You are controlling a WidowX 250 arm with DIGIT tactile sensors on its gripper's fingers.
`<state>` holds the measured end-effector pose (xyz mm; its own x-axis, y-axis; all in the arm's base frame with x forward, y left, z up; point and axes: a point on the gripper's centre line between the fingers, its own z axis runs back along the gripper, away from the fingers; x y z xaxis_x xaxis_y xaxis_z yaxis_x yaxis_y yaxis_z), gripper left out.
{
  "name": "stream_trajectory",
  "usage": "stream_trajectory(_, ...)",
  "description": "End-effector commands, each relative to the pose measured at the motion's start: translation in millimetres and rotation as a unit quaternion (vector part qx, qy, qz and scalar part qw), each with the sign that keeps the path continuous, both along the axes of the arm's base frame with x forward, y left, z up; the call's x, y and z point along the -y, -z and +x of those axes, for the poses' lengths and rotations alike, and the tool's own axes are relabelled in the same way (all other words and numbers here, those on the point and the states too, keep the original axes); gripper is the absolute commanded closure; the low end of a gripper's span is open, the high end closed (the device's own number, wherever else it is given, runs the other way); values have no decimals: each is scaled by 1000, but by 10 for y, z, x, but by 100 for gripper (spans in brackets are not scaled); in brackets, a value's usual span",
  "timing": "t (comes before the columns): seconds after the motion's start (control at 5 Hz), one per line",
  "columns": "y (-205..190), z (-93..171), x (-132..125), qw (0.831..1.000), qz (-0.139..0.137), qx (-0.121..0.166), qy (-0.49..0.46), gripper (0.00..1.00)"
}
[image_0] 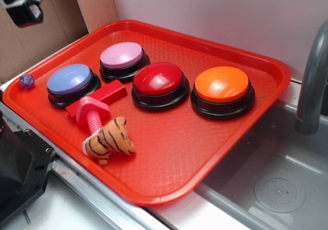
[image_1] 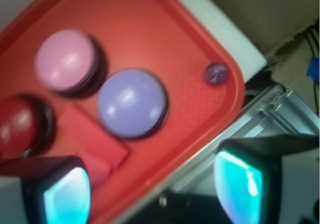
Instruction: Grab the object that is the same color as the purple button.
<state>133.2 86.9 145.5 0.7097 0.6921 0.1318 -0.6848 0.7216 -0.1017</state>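
Observation:
A tiny dark purple sparkly ball [image_0: 26, 81] rests in the left corner of the red tray [image_0: 205, 138], just left of the purple button [image_0: 69, 79]. From the wrist, the ball [image_1: 216, 73] lies against the tray rim [image_1: 235, 99], up and right of the purple button [image_1: 131, 103]. My gripper [image_1: 155, 189] hangs high above the tray's near edge, open, with nothing between its cyan pads [image_1: 239, 184]. The ball is well ahead of the fingers and apart from them. In the exterior view only a black part of the arm [image_0: 23, 9] shows at the top left.
Pink [image_0: 121, 55], red [image_0: 158, 79] and orange [image_0: 222, 84] buttons stand on the tray. A red block [image_0: 110, 91], a pink bolt [image_0: 91, 112] and a plush tiger [image_0: 108, 143] lie near the front. A sink [image_0: 277, 189] and faucet [image_0: 312, 86] are at the right.

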Motion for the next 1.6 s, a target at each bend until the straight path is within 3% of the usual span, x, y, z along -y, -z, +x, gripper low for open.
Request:
stream_trajectory(0.0,352,-15,-450,984,16,7,-177,0)
stream_trajectory(0.4,712,-26,-743,962,19,-10,-271,0)
stream_trajectory(1.2,1229,11,-871,942,18,-41,-331,0)
stream_trajectory(1.4,1264,14,-883,940,23,-40,-337,59)
